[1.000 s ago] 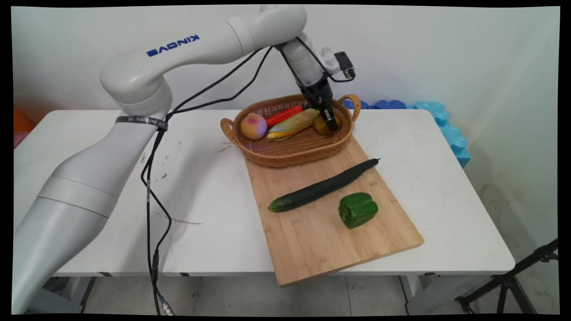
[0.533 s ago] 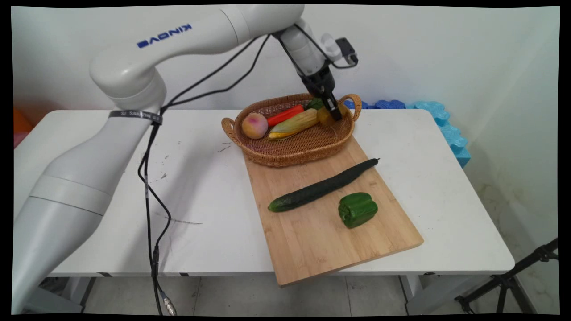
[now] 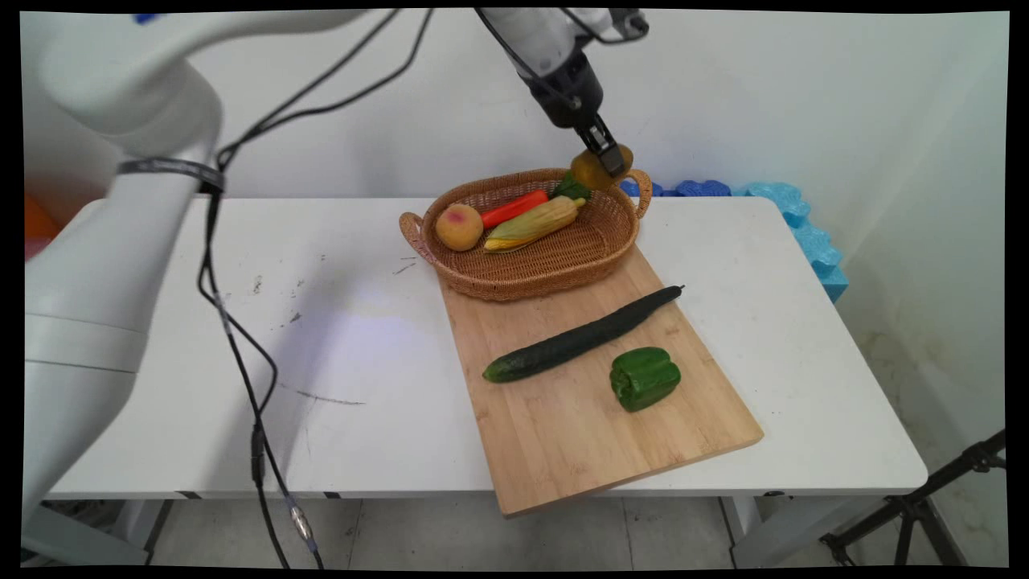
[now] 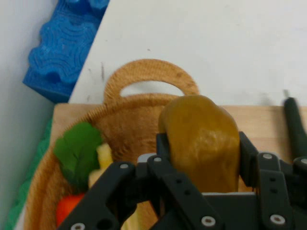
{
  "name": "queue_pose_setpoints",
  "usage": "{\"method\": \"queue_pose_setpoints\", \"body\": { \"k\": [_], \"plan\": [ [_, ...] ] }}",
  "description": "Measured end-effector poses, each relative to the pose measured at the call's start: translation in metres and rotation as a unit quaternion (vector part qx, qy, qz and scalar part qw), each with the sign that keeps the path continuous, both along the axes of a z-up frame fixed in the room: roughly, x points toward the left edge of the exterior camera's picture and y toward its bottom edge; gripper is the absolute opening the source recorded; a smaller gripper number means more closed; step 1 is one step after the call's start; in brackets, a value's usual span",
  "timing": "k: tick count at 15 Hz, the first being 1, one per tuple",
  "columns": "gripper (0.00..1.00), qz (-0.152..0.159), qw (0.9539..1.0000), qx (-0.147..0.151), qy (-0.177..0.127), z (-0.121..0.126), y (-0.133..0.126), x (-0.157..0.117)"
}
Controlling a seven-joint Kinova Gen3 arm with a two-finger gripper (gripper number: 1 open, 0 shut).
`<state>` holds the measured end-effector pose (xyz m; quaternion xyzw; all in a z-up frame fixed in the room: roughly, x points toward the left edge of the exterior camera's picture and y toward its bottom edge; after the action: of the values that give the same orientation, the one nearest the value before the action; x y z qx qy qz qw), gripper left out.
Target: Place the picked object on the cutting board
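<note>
Lifting the potato clear of the basket.

My gripper (image 3: 608,158) is clamped on the potato (image 3: 592,169), jaws pressing both its sides; a second ago it was sitting low in the basket (image 3: 530,269), now I'm carrying it in the air above the far right rim, near the handle. Peach (image 3: 459,227), corn (image 3: 534,223) and carrot (image 3: 514,207) are staying in the basket. Cucumber (image 3: 583,336) and green pepper (image 3: 644,378) are lying untouched on the cutting board (image 3: 579,434), well apart from me.

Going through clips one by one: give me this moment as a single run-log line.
gripper: shut on potato | potato: held above basket far end | basket: peach, corn, carrot | board: cucumber, green pepper
</note>
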<state>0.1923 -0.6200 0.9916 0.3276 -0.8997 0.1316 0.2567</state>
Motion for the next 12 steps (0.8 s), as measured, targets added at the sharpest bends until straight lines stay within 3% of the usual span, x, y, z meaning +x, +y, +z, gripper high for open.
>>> {"method": "queue_pose_setpoints", "body": {
  "k": [6,9,12],
  "plan": [
    [0.0,0.005,0.999,0.032,0.031,0.046,0.09,0.02],
    [0.0,-0.008,0.9979,0.049,0.042,0.052,0.137,0.028],
    [0.0,-0.015,0.9971,0.064,0.037,0.043,0.179,0.037]
  ]
}}
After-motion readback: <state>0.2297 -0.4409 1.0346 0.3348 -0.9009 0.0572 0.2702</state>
